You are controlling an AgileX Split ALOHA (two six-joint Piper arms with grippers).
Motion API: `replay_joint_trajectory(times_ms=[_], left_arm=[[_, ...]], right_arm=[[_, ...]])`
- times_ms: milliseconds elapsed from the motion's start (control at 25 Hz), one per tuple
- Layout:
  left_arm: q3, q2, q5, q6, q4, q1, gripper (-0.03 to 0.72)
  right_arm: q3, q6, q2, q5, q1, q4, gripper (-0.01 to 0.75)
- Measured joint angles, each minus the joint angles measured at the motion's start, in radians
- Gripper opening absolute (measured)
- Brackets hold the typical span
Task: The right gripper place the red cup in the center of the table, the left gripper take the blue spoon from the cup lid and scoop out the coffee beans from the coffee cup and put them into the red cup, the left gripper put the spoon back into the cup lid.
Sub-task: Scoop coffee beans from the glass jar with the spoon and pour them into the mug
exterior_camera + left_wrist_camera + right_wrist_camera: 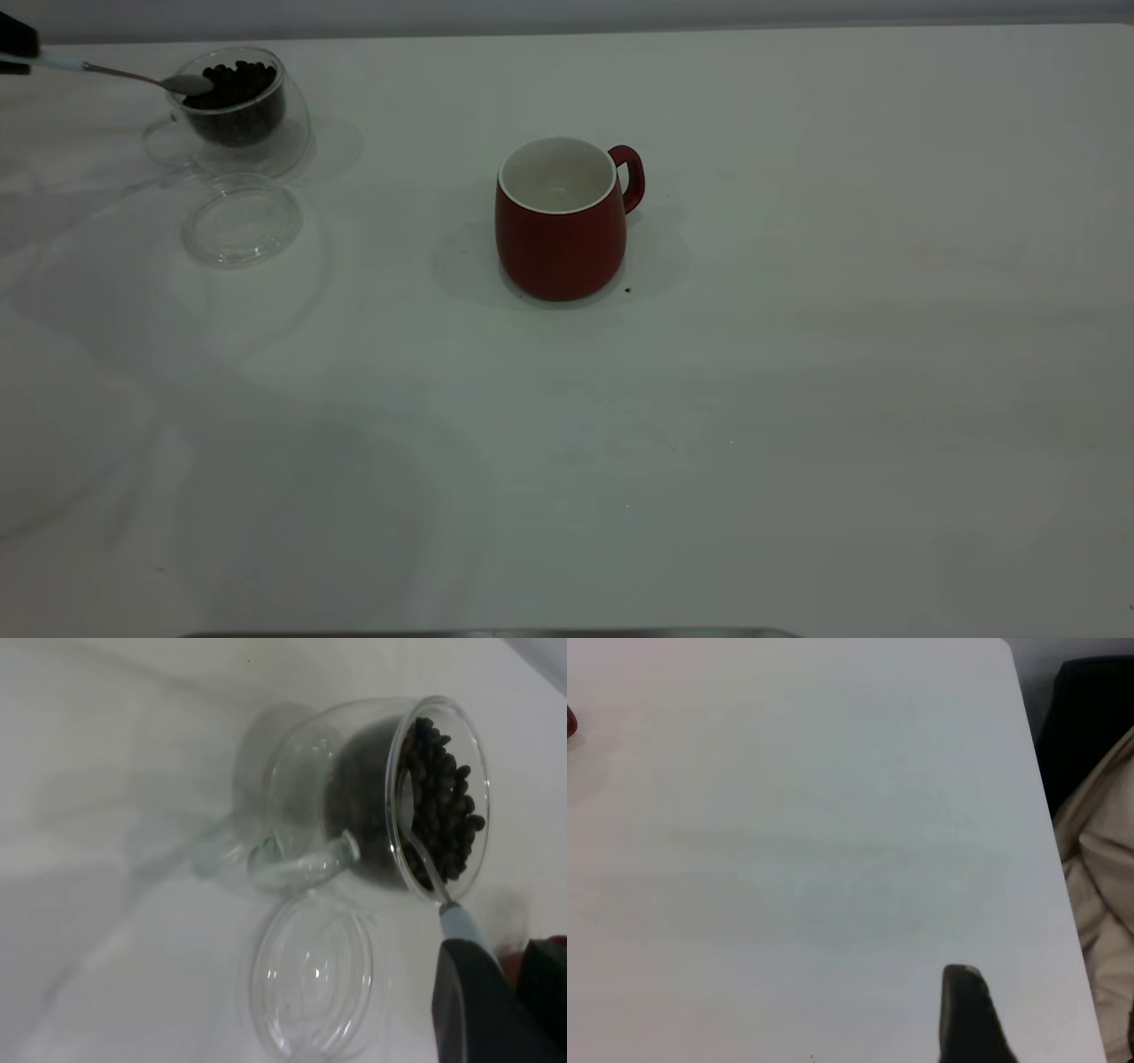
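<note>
The red cup (563, 217) stands upright and empty near the middle of the table (797, 399), handle to the right. The coffee cup (237, 111) stands at the far left with coffee beans (235, 81) in it. The cup lid (241, 220) lies empty just in front of it. My left gripper (507, 992), at the exterior view's far left edge (13, 44), is shut on the blue spoon's handle (461, 923). The blue spoon (133, 76) reaches into the coffee cup (372, 797), its bowl at the beans (443, 806) by the rim. The lid also shows in the left wrist view (310, 974). My right gripper (1050, 1010) is open and empty, away from the cups.
A small dark speck (628, 289) lies on the table by the red cup's base. In the right wrist view the table's edge (1036, 788) runs beside dark and beige cloth (1099, 859). One finger (964, 1010) shows there over bare table.
</note>
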Motion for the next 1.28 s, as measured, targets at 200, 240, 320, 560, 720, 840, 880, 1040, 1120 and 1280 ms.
replay_joint_trajectory(times_ms=[200, 240, 320, 560, 720, 840, 880, 1040, 1120, 1280], left_arm=[[-0.012, 0.027, -0.014, 0.061, -0.026, -0.019, 0.126], [-0.012, 0.030, -0.016, 0.070, -0.034, -0.023, 0.126], [-0.012, 0.034, -0.023, 0.078, -0.039, -0.034, 0.126], [-0.012, 0.035, -0.065, 0.084, -0.044, -0.079, 0.126], [-0.012, 0.035, -0.060, 0.079, -0.045, -0.074, 0.126], [-0.012, 0.035, -0.026, 0.078, -0.045, -0.048, 0.126], [-0.012, 0.035, -0.018, 0.078, -0.045, -0.036, 0.126], [-0.013, 0.045, 0.032, 0.095, -0.056, 0.006, 0.126], [-0.013, 0.062, 0.080, 0.117, -0.080, 0.023, 0.126], [-0.013, 0.087, 0.135, 0.169, -0.110, 0.034, 0.126]], right_arm=[[0.000, 0.000, 0.000, 0.000, 0.000, 0.000, 0.457], [0.000, 0.000, 0.000, 0.000, 0.000, 0.000, 0.457], [0.000, 0.000, 0.000, 0.000, 0.000, 0.000, 0.457], [0.000, 0.000, 0.000, 0.000, 0.000, 0.000, 0.457], [0.000, 0.000, 0.000, 0.000, 0.000, 0.000, 0.457], [0.000, 0.000, 0.000, 0.000, 0.000, 0.000, 0.457], [0.000, 0.000, 0.000, 0.000, 0.000, 0.000, 0.457], [0.000, 0.000, 0.000, 0.000, 0.000, 0.000, 0.457], [0.000, 0.000, 0.000, 0.000, 0.000, 0.000, 0.457], [0.000, 0.000, 0.000, 0.000, 0.000, 0.000, 0.457]])
